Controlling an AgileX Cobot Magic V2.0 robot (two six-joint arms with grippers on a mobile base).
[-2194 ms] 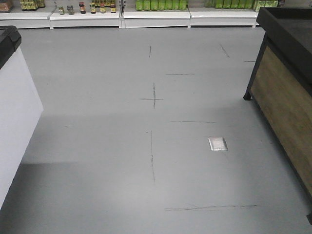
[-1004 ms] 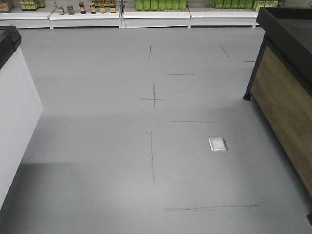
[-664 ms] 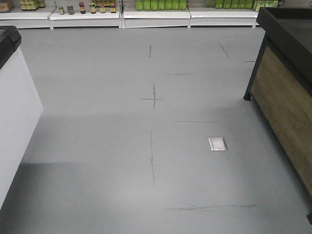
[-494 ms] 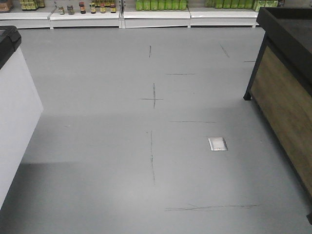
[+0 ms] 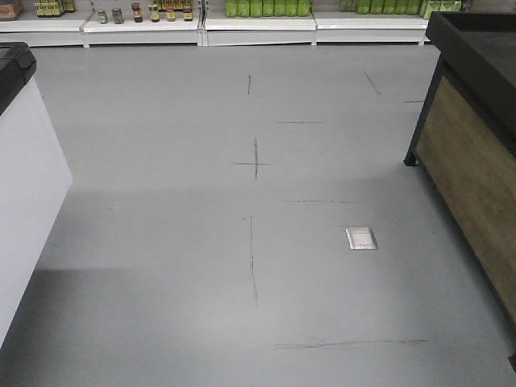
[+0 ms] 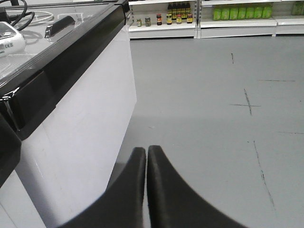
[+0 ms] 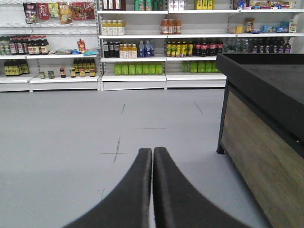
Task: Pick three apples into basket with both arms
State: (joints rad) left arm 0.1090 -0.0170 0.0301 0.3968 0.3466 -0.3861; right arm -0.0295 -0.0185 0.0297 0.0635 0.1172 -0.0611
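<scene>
Jaws together and empty on left gripper (image 6: 146, 151) and right gripper (image 7: 152, 151); no apples or basket ahead of either, so bearing and nearer arm cannot be told

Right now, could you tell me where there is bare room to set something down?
The grey floor is bare between the white cabinet and the wood-sided stand, save one small metal plate; the far shelves are crowded with bottles.
</scene>
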